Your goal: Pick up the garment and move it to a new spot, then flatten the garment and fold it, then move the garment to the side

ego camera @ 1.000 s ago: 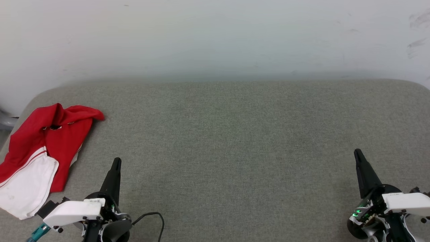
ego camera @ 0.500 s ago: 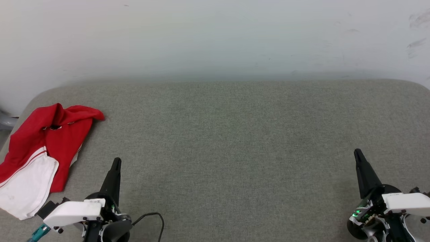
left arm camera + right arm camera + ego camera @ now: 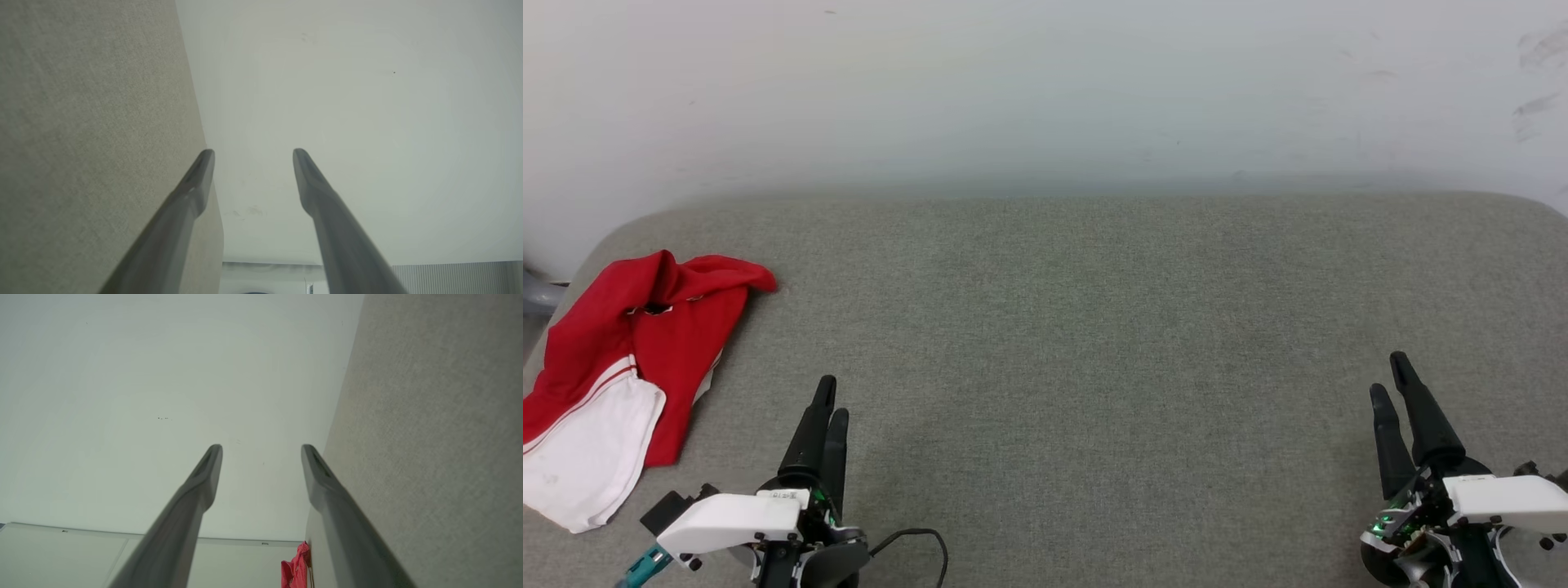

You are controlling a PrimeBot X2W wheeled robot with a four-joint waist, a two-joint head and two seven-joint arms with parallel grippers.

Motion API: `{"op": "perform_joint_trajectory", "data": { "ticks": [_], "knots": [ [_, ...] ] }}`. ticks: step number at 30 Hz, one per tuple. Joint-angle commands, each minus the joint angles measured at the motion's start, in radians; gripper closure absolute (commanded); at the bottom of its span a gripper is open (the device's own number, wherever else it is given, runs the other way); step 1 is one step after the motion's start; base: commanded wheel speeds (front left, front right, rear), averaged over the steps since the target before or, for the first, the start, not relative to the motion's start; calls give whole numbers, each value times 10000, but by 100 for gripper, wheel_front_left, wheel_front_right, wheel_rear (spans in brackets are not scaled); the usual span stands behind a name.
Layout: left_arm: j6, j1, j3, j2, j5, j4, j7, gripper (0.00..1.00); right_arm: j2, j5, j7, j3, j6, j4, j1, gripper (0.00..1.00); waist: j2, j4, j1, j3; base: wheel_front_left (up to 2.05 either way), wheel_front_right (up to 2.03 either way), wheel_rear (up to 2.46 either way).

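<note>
The garment (image 3: 621,351), a red jersey with a white panel and red-white trim, lies crumpled at the far left edge of the grey padded surface (image 3: 1094,327); a sliver of the garment (image 3: 296,569) appears in the right wrist view. My left gripper (image 3: 832,398) hovers low at the lower left, right of the garment and apart from it, open with nothing between its fingers. My right gripper (image 3: 1388,376) stands at the lower right, open and empty. Both wrist views show the fingers spread against the pale wall.
A pale wall (image 3: 1045,90) rises directly behind the padded surface. A black cable (image 3: 915,539) loops beside my left wrist. A grey object (image 3: 535,294) pokes in at the left edge, past the garment.
Both grippers have opened and shifted slightly forward, so two fingers now show on each instead of one. The garment has not moved.
</note>
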Motion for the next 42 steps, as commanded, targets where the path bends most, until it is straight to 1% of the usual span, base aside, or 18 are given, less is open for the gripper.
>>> {"op": "perform_joint_trajectory", "data": {
  "ticks": [1, 4, 5, 9, 11, 14, 17, 22, 32, 36, 42],
  "knots": [
    [0, -320, -169, 16, 110, -340, -164, 0, -2, -84, -150, 83, 2, -340, -65, 0, 0, 4, 0, 3, 0, 0, 0],
    [-1, -335, -295, 17, 157, -454, -299, 0, -7, -105, -277, 143, 2, -454, -37, 0, 0, 9, 0, 7, 0, 0, 0],
    [-1, -370, -480, 18, 379, -635, -513, 0, -40, -161, -475, 246, 2, -614, 10, 0, 0, 16, 0, 11, 0, 0, 0],
    [-1, -397, -597, 18, 754, -820, -676, 0, -163, -415, -673, 347, 2, -698, 52, 0, 0, 18, 0, 12, 0, 0, 0],
    [-1, -404, -614, 19, 1102, -912, -754, 0, -269, -709, -795, 418, 2, -692, 71, 0, 0, 19, 0, 12, 0, 0, 0],
    [-1, -415, -625, 19, 1921, -1064, -871, 0, -408, -1310, -969, 527, 2, -707, 64, 0, 0, 15, 0, 13, 0, 0, 0],
    [-1, -381, -538, 20, 2648, -1273, -984, 0, -509, -2163, -1104, 536, 2, -768, 41, 0, 0, 10, 0, 15, 0, 0, 0],
    [-1, -323, -455, 20, 3895, -1563, -1164, 0, -389, -3789, -1283, 368, 1, -1051, 72, 0, 0, 11, 0, 23, 0, 0, 0],
    [-1, -298, -882, 21, 7118, -1572, -1501, 0, -299, -7049, -1621, 406, 1, -1448, 217, 0, 0, 24, 0, 29, 0, 0, 0],
    [77, -313, -1047, 23, 8312, -1484, -1629, 0, -364, -8394, -1744, 481, 1, -1521, 284, 0, 0, 16, 0, 29, 0, 0, 0],
    [319, -344, -1260, 84, 9823, -1417, -1802, 0, -340, -9989, -1922, 470, 1, -1563, 372, 0, 0, 17, 0, 30, 0, 0, 0]
  ]
}}
